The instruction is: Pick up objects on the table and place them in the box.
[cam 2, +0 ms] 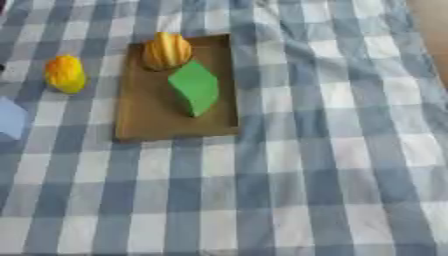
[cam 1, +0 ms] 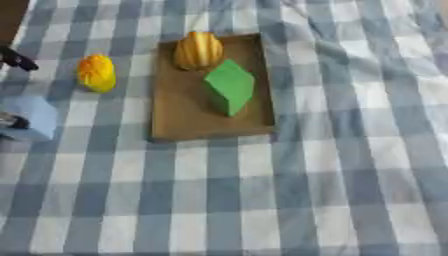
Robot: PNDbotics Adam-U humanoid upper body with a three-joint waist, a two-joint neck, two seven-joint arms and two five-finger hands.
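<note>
1. The brown box sat on the checked tabletop, holding a ribbed orange-yellow thing and a green block.
2. A yellow-orange thing lay just left of the box.
3. My left robot hand barely showed at the left edge beside a pale blue block; couldn't tell its fingers.

The left hand and a pale blue block are cut off at the left edge
</note>
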